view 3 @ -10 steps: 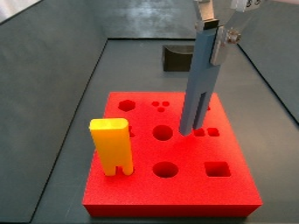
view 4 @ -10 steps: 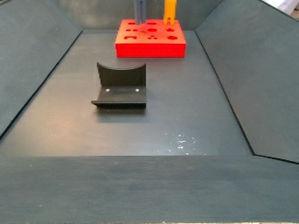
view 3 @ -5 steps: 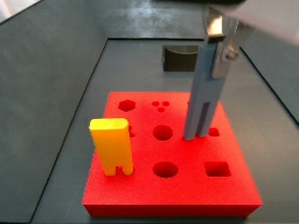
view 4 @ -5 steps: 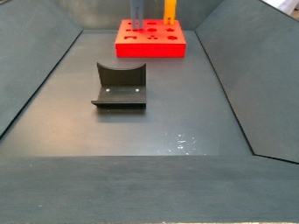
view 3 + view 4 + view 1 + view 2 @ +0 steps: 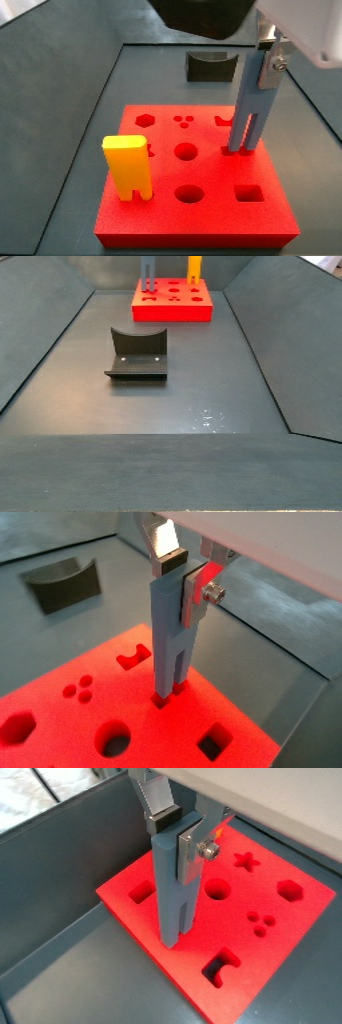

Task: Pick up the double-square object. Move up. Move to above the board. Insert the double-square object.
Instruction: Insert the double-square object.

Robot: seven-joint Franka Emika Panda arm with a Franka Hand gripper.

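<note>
The double-square object [image 5: 250, 100] is a long grey-blue bar, held upright over the red board [image 5: 160, 215]. My gripper [image 5: 271, 55] is shut on its top end. In both wrist views the silver fingers [image 5: 201, 587] [image 5: 198, 843] clamp the bar [image 5: 171, 642] [image 5: 174, 898]. Its forked lower end [image 5: 167, 697] meets the board's top face [image 5: 267, 958] at the paired square holes near the board's right edge. How deep the prongs sit I cannot tell. The bar [image 5: 148, 271] and board [image 5: 171, 304] also show far off in a side view.
A yellow block [image 5: 127, 168] stands upright in the board's left side, also seen in a side view [image 5: 195, 266]. The dark fixture [image 5: 210, 66] [image 5: 136, 353] [image 5: 64, 584] stands on the grey floor beyond the board. Sloping grey walls [image 5: 67, 60] enclose the floor.
The gripper has moved right and down with the bar. The forked end, which hung over the board's middle, now reaches the paired square holes at the right edge.
</note>
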